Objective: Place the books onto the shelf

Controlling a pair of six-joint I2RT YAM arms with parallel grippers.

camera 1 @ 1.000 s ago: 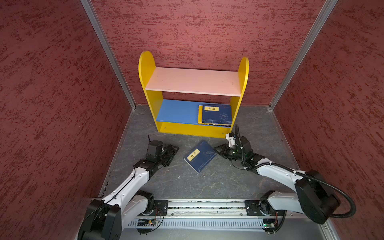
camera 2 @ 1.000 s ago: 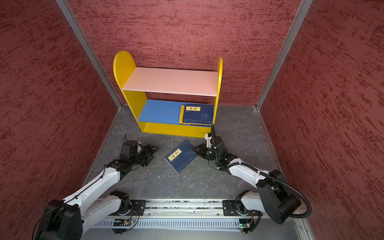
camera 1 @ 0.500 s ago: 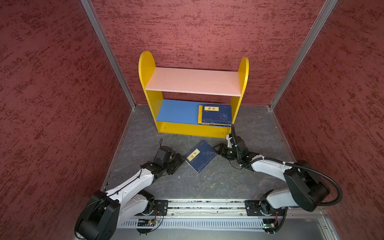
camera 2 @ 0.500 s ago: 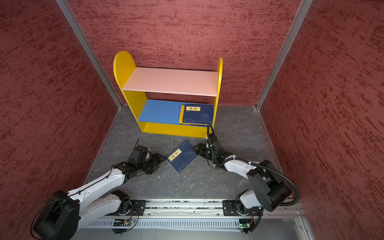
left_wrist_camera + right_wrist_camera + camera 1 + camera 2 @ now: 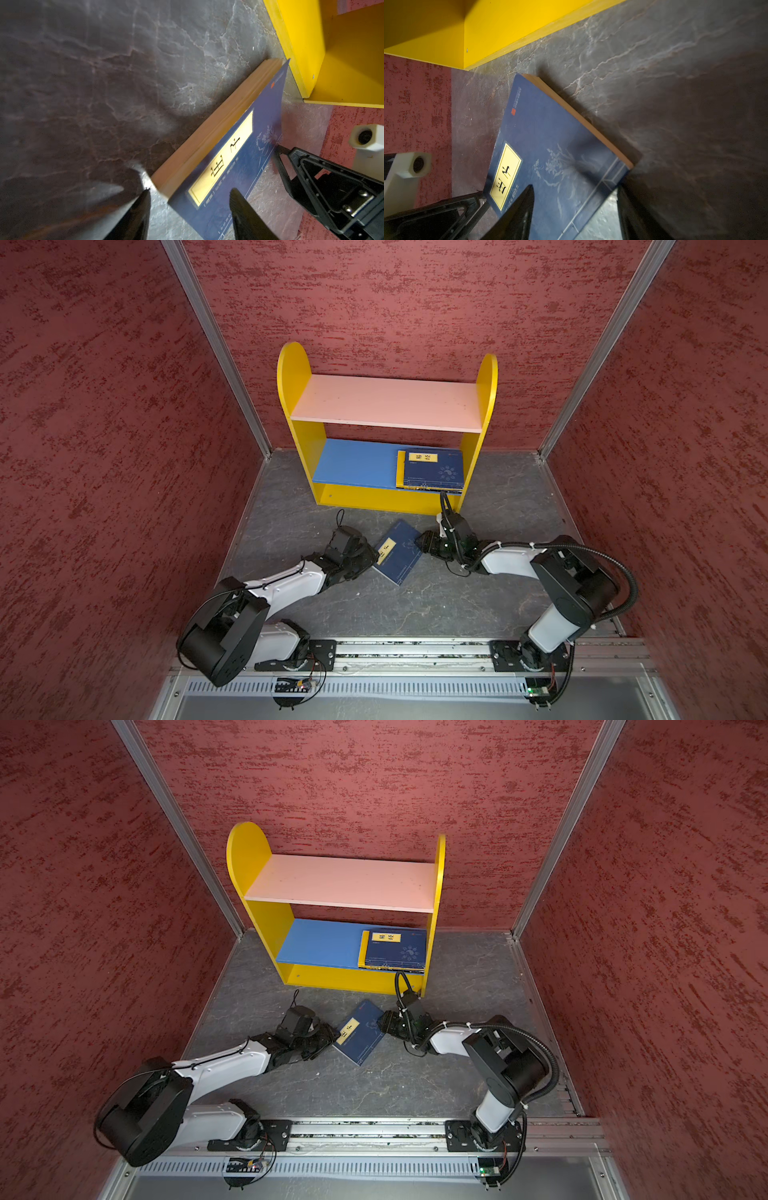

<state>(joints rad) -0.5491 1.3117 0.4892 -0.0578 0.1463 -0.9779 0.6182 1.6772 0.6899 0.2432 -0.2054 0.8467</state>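
Observation:
One of the books, a navy book (image 5: 399, 551) (image 5: 360, 1033) with a yellow label, lies askew on the grey floor in front of the shelf (image 5: 293, 369) (image 5: 248, 844). My left gripper (image 5: 372, 558) (image 5: 190, 189) is open at its left corner, one finger over the cover (image 5: 228, 145) and one beside the page edge. My right gripper (image 5: 422, 545) (image 5: 575, 186) is open at the opposite corner, one finger above the cover (image 5: 550, 135). A small stack of books (image 5: 432, 470) (image 5: 395, 950), navy on top, lies on the blue lower board at the right.
Red textured walls (image 5: 104, 448) close in the left, back and right. The arms' metal rail (image 5: 415, 649) runs along the front. The shelf's yellow base (image 5: 342, 72) (image 5: 488, 25) stands just behind the floor book. The pink upper board (image 5: 386, 402) carries nothing.
My left arm has swung right until its jaws reach the floor book's left corner, and they have narrowed a little. My right gripper has opened and shifted in onto the right corner.

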